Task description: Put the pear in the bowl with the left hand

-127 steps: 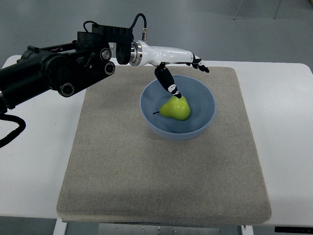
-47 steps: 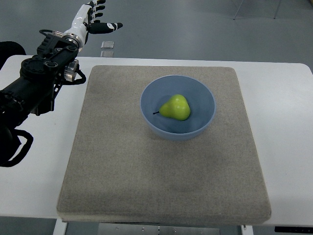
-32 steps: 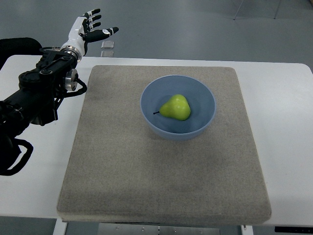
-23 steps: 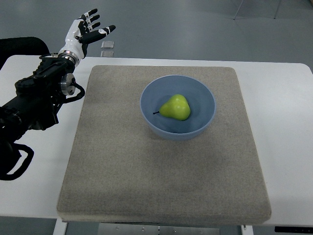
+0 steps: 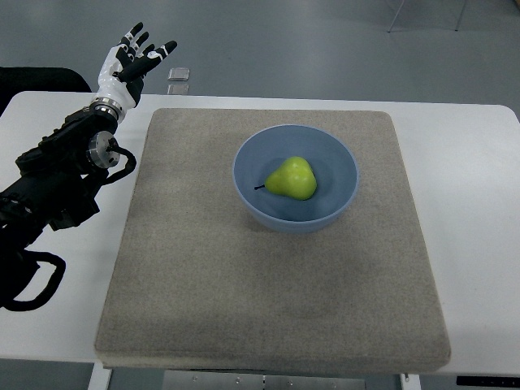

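Top view shows the pear [image 5: 292,179] lying in the blue bowl [image 5: 337,158] on the grey mat [image 5: 244,292], well right of the left robot hand [image 5: 128,62], which has drawn back past the bench [image 5: 471,203] corner, fingers spread, holding nothing.

white rectangular desk [image 5: 479,203] | grey-beige fabric mat [image 5: 268,276] across its middle | smooth grey floor [image 5: 309,45] far behind

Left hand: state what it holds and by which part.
Nothing. The left hand is open, fingers spread, far from the pear lying in the blue bowl.
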Controlling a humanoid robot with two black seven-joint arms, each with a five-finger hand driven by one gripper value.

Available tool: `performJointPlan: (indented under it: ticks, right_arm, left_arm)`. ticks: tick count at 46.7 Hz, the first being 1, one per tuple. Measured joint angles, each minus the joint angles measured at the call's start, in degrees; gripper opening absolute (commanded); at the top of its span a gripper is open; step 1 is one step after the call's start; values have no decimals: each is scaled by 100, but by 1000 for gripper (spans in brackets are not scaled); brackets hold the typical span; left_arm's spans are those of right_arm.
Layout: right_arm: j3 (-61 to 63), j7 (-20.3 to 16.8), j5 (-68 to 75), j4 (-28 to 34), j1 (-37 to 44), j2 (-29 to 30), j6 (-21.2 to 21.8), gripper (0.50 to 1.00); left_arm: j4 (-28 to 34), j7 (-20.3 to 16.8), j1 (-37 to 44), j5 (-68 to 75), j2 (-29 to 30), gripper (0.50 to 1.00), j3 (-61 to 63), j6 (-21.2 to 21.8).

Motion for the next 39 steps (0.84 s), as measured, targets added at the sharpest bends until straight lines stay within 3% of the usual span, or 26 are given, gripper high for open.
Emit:
performJointPlan:
  ticks: [14,26,39]
  right_arm:
    - [0,0,0,0,0,0,0,924]
    - [0,0,0,0,0,0,0,924]
    - [-11,0,-15,1,0,0,0,924]
  left_arm:
    - [-17,0,3,-171,9,994,-88,-101]
    - [20,0,64,-569,42,994,-138,-854]
    - [30,0,109,-564,45,994,-136,-845]
